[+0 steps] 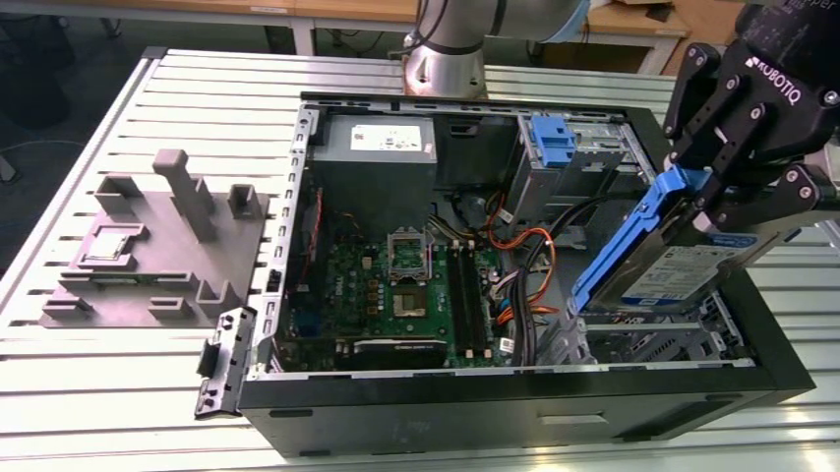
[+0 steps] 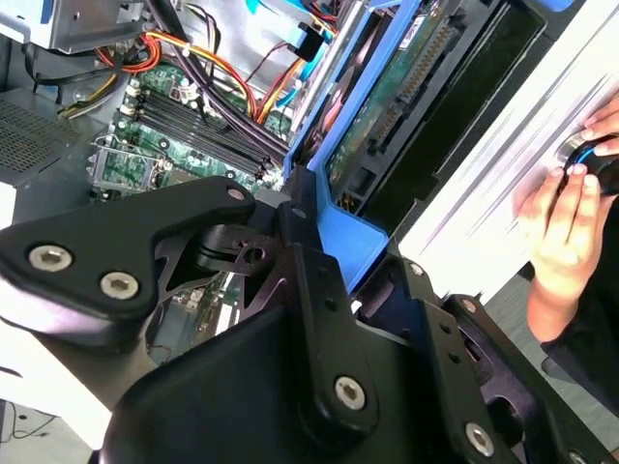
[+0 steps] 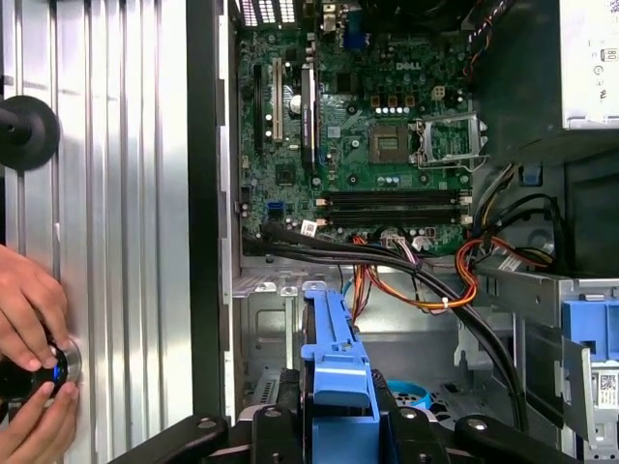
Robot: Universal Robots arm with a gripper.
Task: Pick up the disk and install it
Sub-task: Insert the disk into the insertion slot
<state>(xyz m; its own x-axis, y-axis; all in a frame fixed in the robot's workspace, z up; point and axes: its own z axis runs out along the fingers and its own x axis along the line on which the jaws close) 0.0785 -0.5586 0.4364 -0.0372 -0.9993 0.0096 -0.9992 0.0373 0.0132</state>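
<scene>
Lying open on the slatted metal table (image 1: 105, 393), the black computer case (image 1: 525, 398) holds a green motherboard (image 1: 393, 285), orange cables (image 3: 426, 300) and, farther back, a grey power-supply box (image 1: 391, 138). The gripper (image 1: 719, 202) is clamped on the upper end of the disk (image 1: 690, 273), which hangs tilted over the case's near corner at the exterior view's right: flat, silver-grey, white-labelled, edged by a blue plastic bracket (image 1: 632, 236).
</scene>
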